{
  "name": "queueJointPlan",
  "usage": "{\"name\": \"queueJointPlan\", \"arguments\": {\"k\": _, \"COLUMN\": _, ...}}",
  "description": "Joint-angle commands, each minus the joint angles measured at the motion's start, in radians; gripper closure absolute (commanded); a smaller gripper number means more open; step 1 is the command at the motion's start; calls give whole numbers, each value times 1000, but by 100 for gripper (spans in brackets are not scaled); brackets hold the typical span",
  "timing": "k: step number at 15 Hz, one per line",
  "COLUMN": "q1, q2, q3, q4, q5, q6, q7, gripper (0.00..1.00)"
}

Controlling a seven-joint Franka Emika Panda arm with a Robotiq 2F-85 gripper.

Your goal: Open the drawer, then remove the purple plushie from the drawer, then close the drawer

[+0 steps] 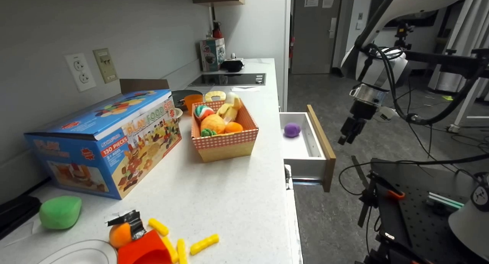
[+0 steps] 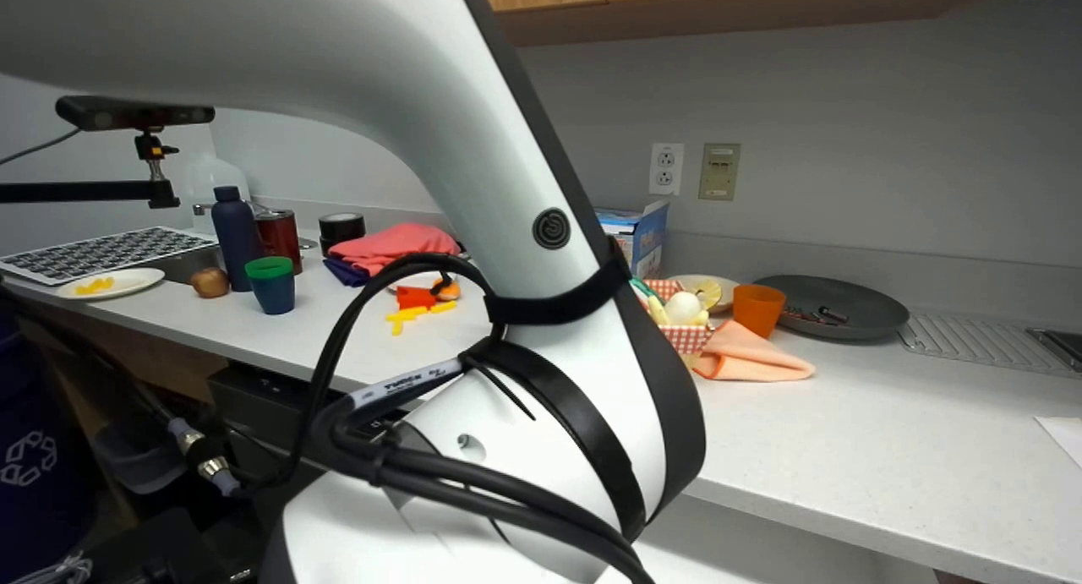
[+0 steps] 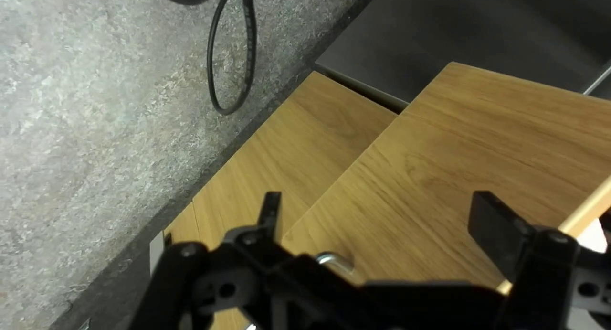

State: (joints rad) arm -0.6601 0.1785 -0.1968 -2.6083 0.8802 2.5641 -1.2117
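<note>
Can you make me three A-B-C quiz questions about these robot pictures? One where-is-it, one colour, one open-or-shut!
1. Where is the purple plushie?
A) on the countertop
B) on the floor
C) in the drawer

2. What colour is the cup beside the red-checked basket?
A) orange
B) blue
C) white

3. How is the end effector?
A) shut
B) open
C) gripping the purple plushie

1 C: in an exterior view it lies on the drawer's white bottom.
2 A: its orange side shows in both exterior views.
3 B: in the wrist view its fingers stand wide apart.
</note>
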Motion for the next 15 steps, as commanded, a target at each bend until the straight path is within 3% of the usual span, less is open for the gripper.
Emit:
{"name": "queueJointPlan", "arguments": {"k": 1, "q1": 43, "q2": -9, "q3": -42, "q4": -6, "q5": 4, "q6": -4, "q7": -1, "gripper": 0}}
{"name": "queueJointPlan", "arguments": {"k": 7, "q1": 51, "q2": -37, "q3": -40, "q4": -18, "q5": 23, "q6": 17, "q7": -17, "gripper": 0}}
{"name": "queueJointPlan", "arguments": {"k": 15, "q1": 177, "q2": -227, "q3": -73, "q4": -33, "q5": 33, "q6": 46, "q7": -33, "gripper": 0}}
